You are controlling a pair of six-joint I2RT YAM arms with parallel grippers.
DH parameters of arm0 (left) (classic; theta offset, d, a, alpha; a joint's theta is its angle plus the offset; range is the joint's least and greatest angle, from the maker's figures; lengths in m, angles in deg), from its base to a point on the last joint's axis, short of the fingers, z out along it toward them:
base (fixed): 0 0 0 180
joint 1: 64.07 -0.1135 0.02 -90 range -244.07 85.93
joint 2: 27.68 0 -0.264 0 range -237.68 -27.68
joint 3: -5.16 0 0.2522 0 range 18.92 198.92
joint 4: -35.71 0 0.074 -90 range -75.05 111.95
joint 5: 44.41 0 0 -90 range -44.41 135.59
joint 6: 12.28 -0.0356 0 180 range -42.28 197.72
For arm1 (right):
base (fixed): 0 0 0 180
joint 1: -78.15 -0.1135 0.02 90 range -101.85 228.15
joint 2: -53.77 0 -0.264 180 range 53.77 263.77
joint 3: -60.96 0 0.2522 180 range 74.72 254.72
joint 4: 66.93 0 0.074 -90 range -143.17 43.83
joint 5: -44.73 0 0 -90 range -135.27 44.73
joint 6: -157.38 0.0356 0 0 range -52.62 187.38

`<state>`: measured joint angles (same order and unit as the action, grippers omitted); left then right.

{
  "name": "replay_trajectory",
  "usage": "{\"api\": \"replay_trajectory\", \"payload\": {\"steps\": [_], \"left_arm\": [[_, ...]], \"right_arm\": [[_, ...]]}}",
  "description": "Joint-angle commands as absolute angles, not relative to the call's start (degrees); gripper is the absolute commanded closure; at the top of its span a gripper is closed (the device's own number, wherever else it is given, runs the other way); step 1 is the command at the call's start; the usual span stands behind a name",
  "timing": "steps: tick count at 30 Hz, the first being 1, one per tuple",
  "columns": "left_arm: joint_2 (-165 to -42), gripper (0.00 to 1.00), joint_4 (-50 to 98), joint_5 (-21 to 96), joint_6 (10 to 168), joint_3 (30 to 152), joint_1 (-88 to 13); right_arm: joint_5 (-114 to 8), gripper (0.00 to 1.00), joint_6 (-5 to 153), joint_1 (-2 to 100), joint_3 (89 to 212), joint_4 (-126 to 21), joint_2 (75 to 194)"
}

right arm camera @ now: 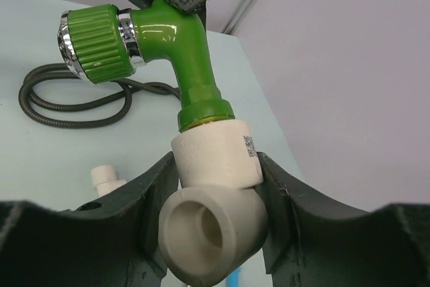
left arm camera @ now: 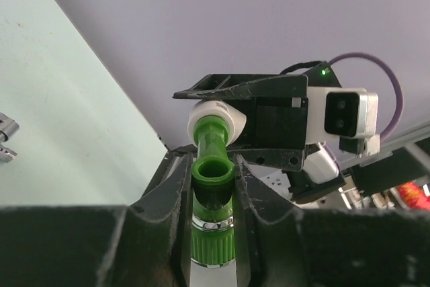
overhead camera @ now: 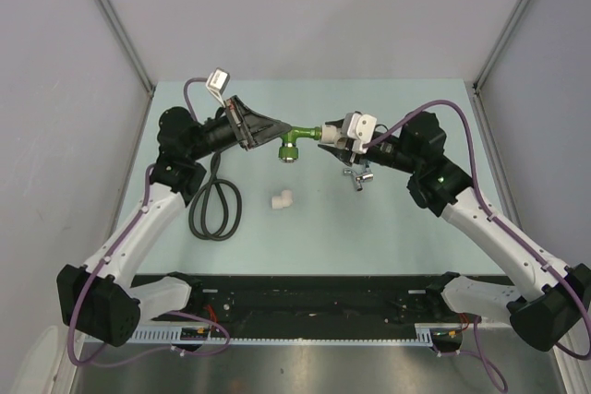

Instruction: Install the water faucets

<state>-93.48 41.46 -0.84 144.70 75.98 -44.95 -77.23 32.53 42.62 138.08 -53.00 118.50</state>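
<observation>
The green faucet is held in the air between both grippers at the table's middle back. My left gripper is shut on the green faucet. Its end sits in a white elbow fitting, which my right gripper is shut on. The faucet shows its green knob with chrome rings in the right wrist view. The fitting also shows in the left wrist view. The chrome faucet lies on the table under my right arm; a bit of blue shows below the fitting.
A coiled black hose lies on the left of the table, also in the right wrist view. A second white elbow fitting lies on the table near the middle, also in the right wrist view. Grey walls enclose the table.
</observation>
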Motion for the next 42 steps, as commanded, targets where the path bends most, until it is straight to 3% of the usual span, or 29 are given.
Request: {"api": "replay_trajectory", "payload": {"steps": [1,4,12,25,34,39,41,42], "left_arm": [[-92.3,1.0,45.6,-1.2,137.7,80.2,-45.2],[-89.7,1.0,45.9,0.0,129.0,79.6,-45.1],[-80.5,1.0,48.0,0.9,106.9,76.0,-44.5],[-70.3,1.0,46.9,-6.7,75.1,68.1,-42.1],[-67.2,0.99,36.0,-10.2,54.0,67.8,-40.1],[-66.7,0.99,34.9,-10.6,53.6,68.0,-39.6],[-66.8,0.99,34.9,-9.3,55.1,67.8,-39.6],[-66.8,1.0,35.7,-8.5,56.2,67.7,-39.5]], "right_arm": [[-83.4,1.0,41.0,42.4,140.1,-55.2,118.2],[-88.3,1.0,47.6,43.7,141.0,-57.7,119.1],[-104.1,1.0,82.7,50.9,142.4,-73.1,122.7],[-112.0,1.0,128.6,52.8,142.7,-101.0,131.7],[-112.9,1.0,137.5,53.4,142.8,-96.5,134.4],[-112.6,1.0,138.6,53.8,142.8,-96.0,134.8],[-112.4,0.92,138.0,54.1,142.8,-96.1,134.5],[-112.4,0.77,137.4,54.7,142.8,-96.4,134.3]]}}
